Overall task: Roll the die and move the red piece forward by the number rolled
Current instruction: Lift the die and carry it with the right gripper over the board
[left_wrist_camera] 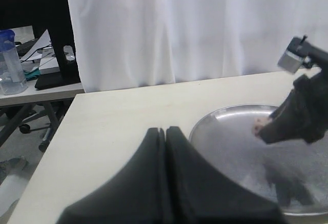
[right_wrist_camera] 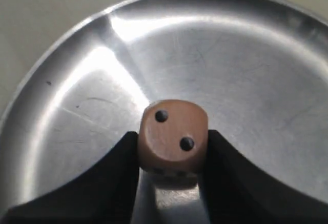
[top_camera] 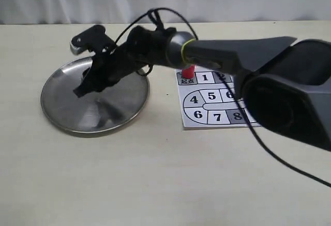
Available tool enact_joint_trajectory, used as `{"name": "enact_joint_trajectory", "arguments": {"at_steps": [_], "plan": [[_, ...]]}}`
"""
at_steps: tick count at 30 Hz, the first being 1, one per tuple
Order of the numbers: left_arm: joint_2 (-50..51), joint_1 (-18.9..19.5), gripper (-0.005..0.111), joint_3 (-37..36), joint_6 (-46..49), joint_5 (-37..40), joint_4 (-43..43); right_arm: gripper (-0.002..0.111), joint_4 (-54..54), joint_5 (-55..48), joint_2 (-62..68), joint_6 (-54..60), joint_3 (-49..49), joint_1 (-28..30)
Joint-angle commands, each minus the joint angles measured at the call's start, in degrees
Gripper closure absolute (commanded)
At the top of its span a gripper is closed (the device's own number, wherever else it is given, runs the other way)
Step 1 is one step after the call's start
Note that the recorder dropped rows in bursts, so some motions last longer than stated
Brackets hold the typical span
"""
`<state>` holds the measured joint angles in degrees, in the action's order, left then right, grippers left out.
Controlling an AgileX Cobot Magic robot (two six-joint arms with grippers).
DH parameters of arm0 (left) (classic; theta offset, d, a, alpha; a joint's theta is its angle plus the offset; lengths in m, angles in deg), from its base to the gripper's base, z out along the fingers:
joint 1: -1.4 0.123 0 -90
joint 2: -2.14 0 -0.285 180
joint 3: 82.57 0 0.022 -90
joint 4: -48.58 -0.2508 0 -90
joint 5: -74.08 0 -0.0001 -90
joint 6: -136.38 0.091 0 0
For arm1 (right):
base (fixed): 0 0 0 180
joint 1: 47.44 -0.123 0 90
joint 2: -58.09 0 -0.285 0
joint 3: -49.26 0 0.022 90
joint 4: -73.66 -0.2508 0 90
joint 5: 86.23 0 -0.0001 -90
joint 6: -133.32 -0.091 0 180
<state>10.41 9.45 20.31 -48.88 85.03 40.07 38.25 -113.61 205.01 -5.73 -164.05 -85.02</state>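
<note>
The tan wooden die [right_wrist_camera: 173,137] shows a two-pip face and sits clamped between the black fingers of my right gripper [right_wrist_camera: 172,149], held over the round metal plate [right_wrist_camera: 246,65]. In the exterior view that gripper [top_camera: 84,88] reaches across to the left, over the plate [top_camera: 67,117]. The die [left_wrist_camera: 259,125] shows as a pale spot at the gripper's tip in the left wrist view. The red piece [top_camera: 189,71] stands upright on the start square of the numbered board [top_camera: 209,104], partly behind the right arm. My left gripper [left_wrist_camera: 165,131] is shut, empty, raised well above the table.
The right arm's dark body [top_camera: 289,89] and its cable cover the board's right part. A white curtain [left_wrist_camera: 179,29] hangs behind the table; a side desk with a bottle [left_wrist_camera: 9,62] stands beyond the table's edge.
</note>
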Motion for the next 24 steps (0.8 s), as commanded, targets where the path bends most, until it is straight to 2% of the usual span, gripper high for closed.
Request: {"name": "enact_joint_trajectory", "arguments": {"at_steps": [1, 4, 7, 15, 20, 24], "plan": [[-0.31, -0.07, 0.107, -0.1, -0.28, -0.95, 0.27, 0.104, 0.16, -9.1, -8.7, -1.84, 0.29, 4.93], [-0.31, -0.07, 0.107, -0.1, -0.28, -0.95, 0.27, 0.104, 0.16, -13.41, -14.75, -3.38, 3.3, 9.49], [-0.31, -0.07, 0.107, -0.1, -0.28, -0.95, 0.27, 0.104, 0.16, -13.05, -21.07, -2.74, 10.31, 13.54], [-0.31, -0.07, 0.107, -0.1, -0.28, -0.95, 0.27, 0.104, -0.1, 2.47, -37.99, 0.83, 39.6, 23.59], [-0.31, -0.07, 0.107, -0.1, -0.28, -0.95, 0.27, 0.104, -0.1, 10.44, -39.77, 0.83, 50.19, 24.92], [-0.31, -0.07, 0.107, -0.1, -0.28, -0.95, 0.27, 0.104, -0.1, 13.42, -36.49, 0.46, 51.93, 24.76]]}}
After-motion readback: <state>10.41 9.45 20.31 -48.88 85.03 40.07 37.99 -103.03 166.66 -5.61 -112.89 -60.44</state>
